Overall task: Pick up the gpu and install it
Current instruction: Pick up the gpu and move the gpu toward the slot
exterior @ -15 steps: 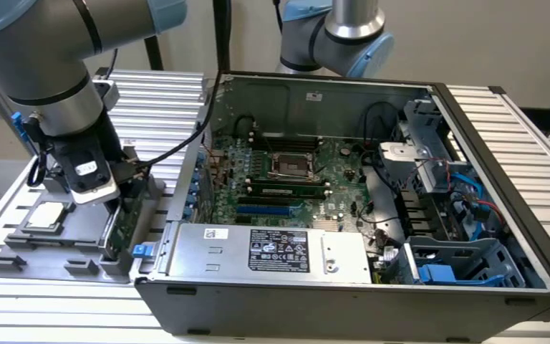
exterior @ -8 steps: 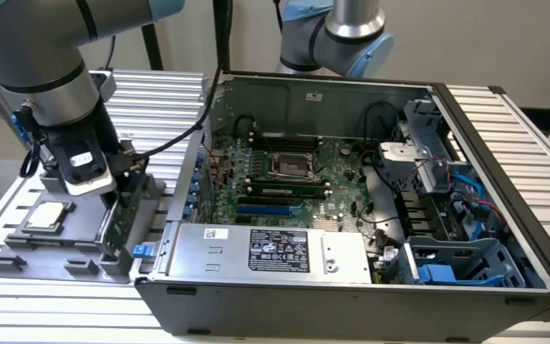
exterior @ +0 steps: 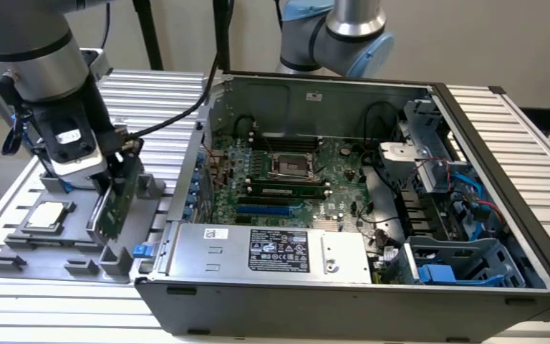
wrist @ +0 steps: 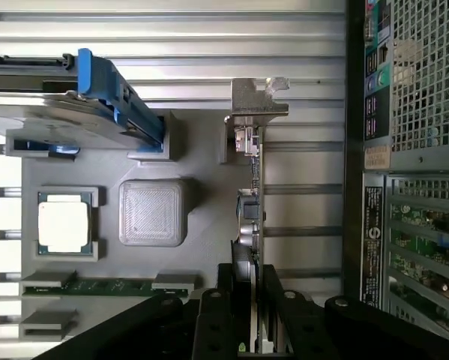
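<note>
Green gpu (exterior: 109, 209) held edgewise above tray (exterior: 26, 254), 9 o'clock of case (exterior: 351, 307), exterior view; top edge clamped by gripper (wrist: 246, 300), fingers barely apart. Judged light, stiff, fragile; bare board edge preferred

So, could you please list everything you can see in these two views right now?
gpu: one, green with silver bracket, held on edge above the tray.
processor chip: one, silver, in a tray pocket.
memory stick: one, green, in a tray slot.
hard drive: one, silver with blue rails, on the tray.
tray: one, grey, on the table beside the case.
computer case: one, dark grey, open.
motherboard: one, green, inside the case.
power supply: one, silver, inside the case.
table: one, silver, slatted.
second arm: one, grey and blue, behind the case.
gripper: one, black, fingers closed on the gpu.
</note>
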